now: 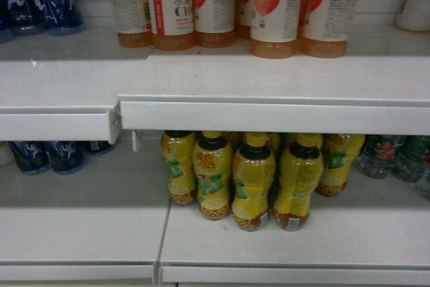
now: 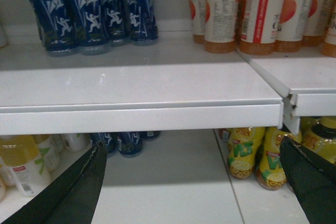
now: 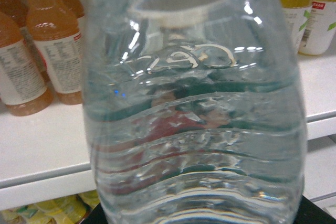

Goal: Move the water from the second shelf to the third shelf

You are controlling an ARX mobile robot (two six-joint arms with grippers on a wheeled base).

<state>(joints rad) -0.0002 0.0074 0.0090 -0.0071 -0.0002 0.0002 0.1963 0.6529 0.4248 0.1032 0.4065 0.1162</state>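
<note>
While water bottle (image 3: 194, 114) fills right wrist view, grip unclear; left gripper (image 2: 194, 182) wide.

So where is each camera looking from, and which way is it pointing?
Head: on the robot, facing the shelves straight on, the yellow tea bottles in the middle; no robot parts show.
Left wrist: on the left arm, facing the shelf edge; both dark fingers show, apart and empty.
Right wrist: on the right arm, right up against the water bottle, which fills the view.
All three share the orange drink bottles.
</note>
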